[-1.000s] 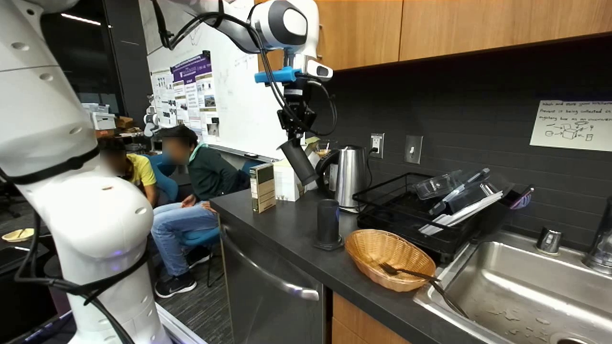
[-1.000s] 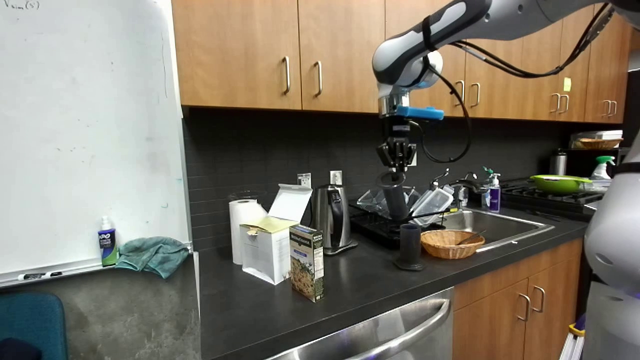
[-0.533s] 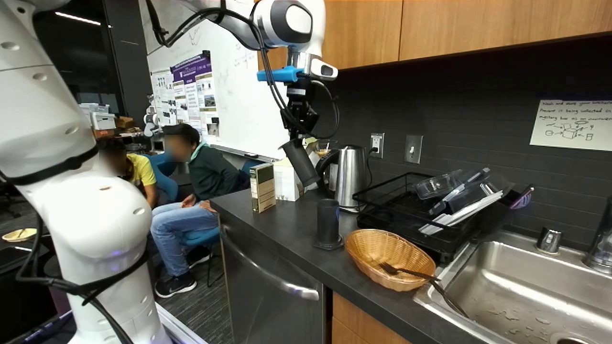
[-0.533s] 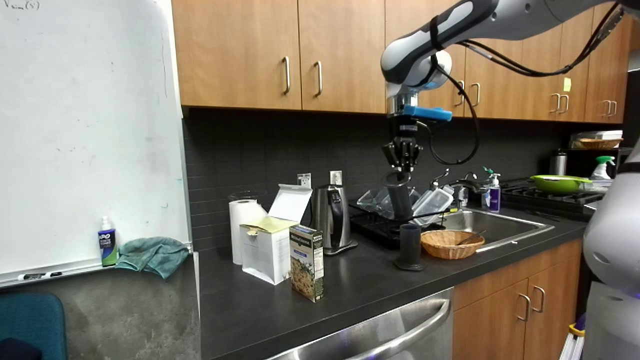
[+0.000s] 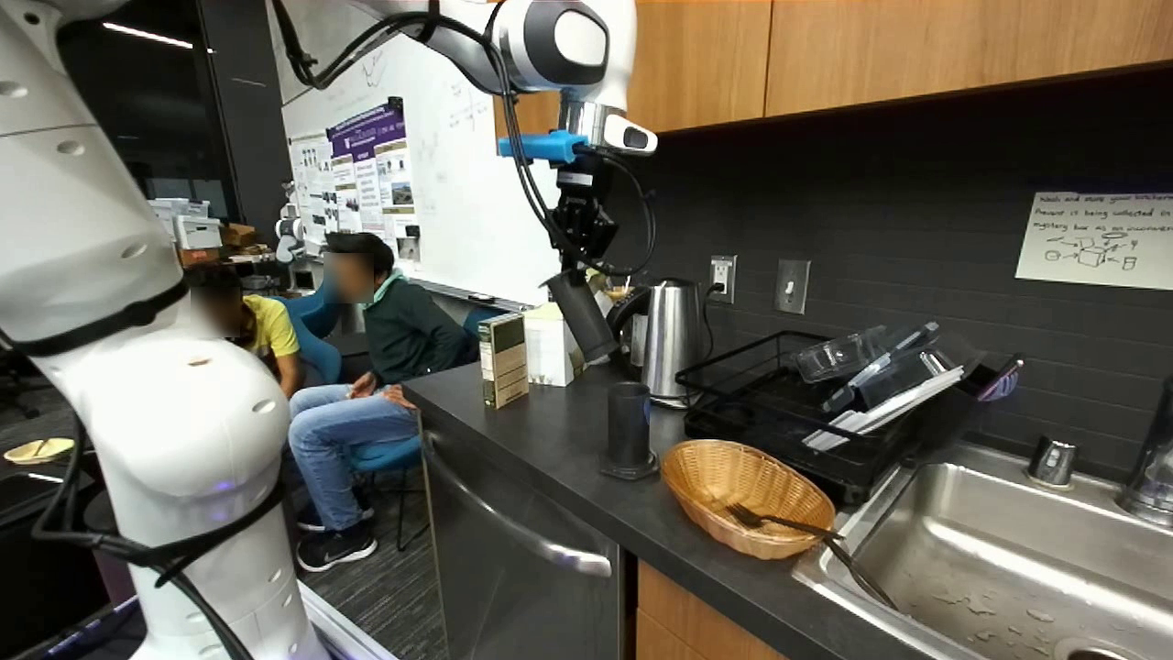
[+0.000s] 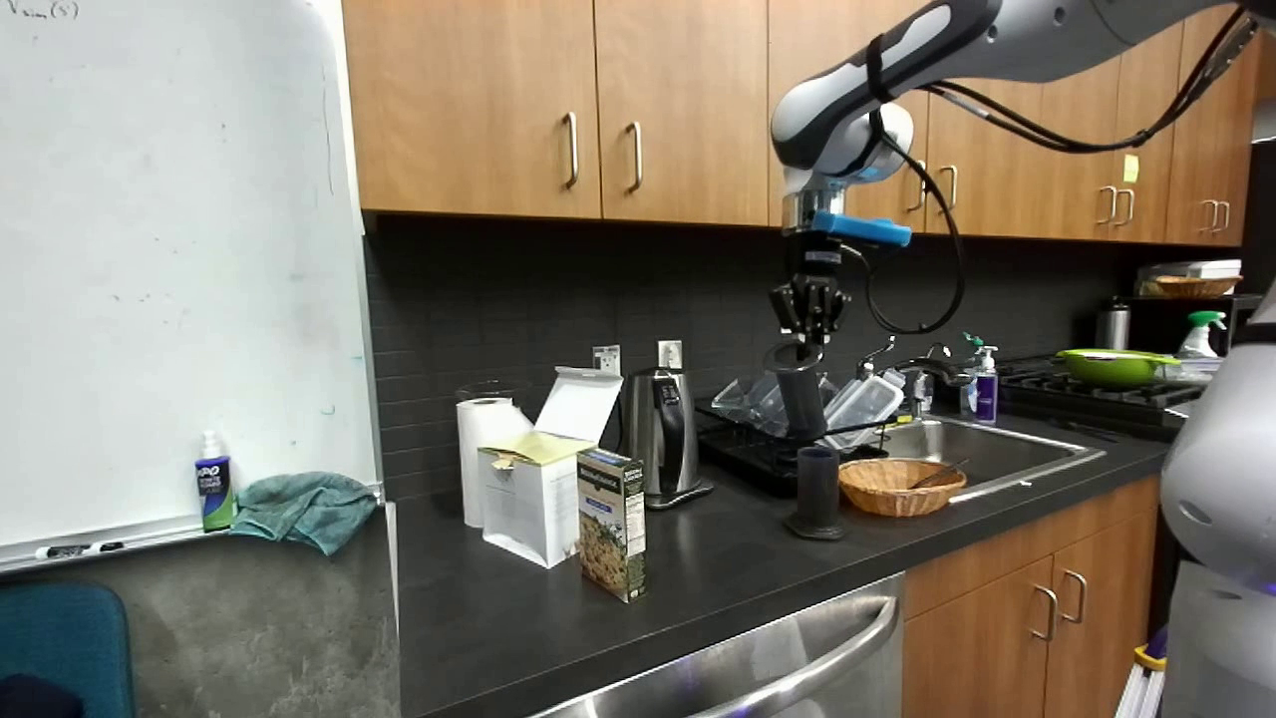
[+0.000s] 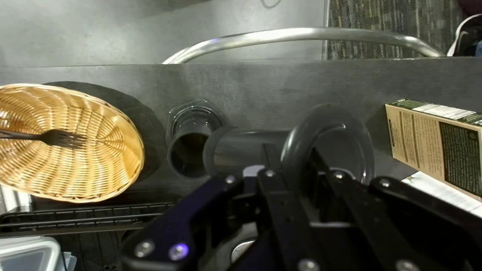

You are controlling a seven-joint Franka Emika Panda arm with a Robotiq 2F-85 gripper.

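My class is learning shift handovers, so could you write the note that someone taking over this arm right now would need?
Gripper: shut on the rim of a dark tube, which hangs tilted in the air.
Where things are: a dark cylinder stands upright on the counter, lower than the tube and apart from it. Beside it is a basket; a fork lies in it, handle reaching over the rim.
Done: the tube is gripped and clear of the counter.
Left: it is not yet set down or let go.
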